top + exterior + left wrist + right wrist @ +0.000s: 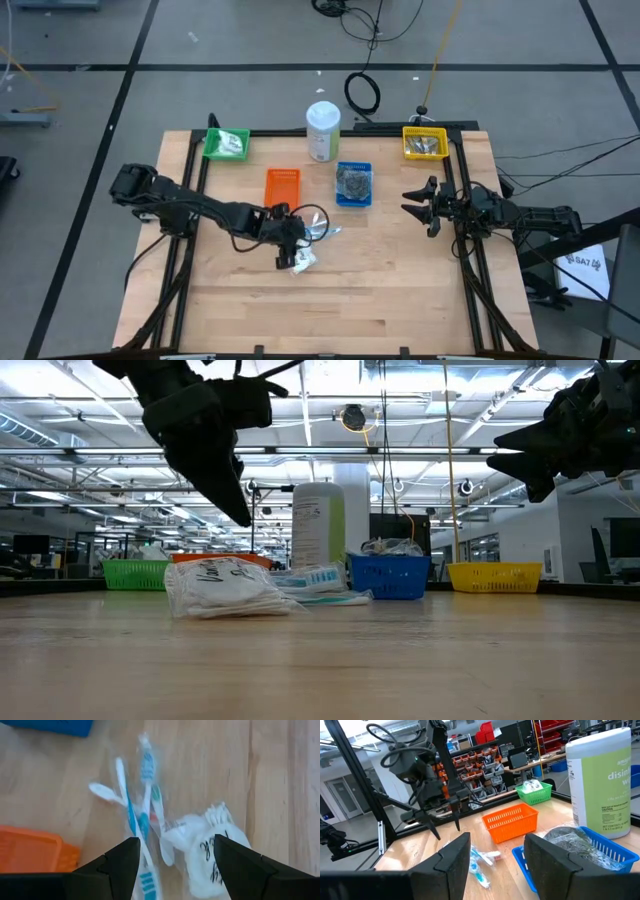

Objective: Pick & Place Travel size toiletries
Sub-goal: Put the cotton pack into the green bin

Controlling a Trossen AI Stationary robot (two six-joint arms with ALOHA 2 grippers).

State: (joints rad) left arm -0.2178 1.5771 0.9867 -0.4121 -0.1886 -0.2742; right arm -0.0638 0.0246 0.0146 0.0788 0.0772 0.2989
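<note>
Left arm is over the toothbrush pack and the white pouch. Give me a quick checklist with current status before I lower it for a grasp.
1. Left gripper open: ok, fingers spread with nothing between them.
2. Left gripper above the table, not touching items: ok, low view shows it raised.
3. Target centred: not ok, the gap straddles both the toothbrush pack and the white pouch, which overlap.
4. Orange tray empty for placing: ok.
5. Right gripper out of the way: ok, partly open near the table's right edge.
6. Tall white bottle clear of the path: ok, standing behind the trays.
</note>
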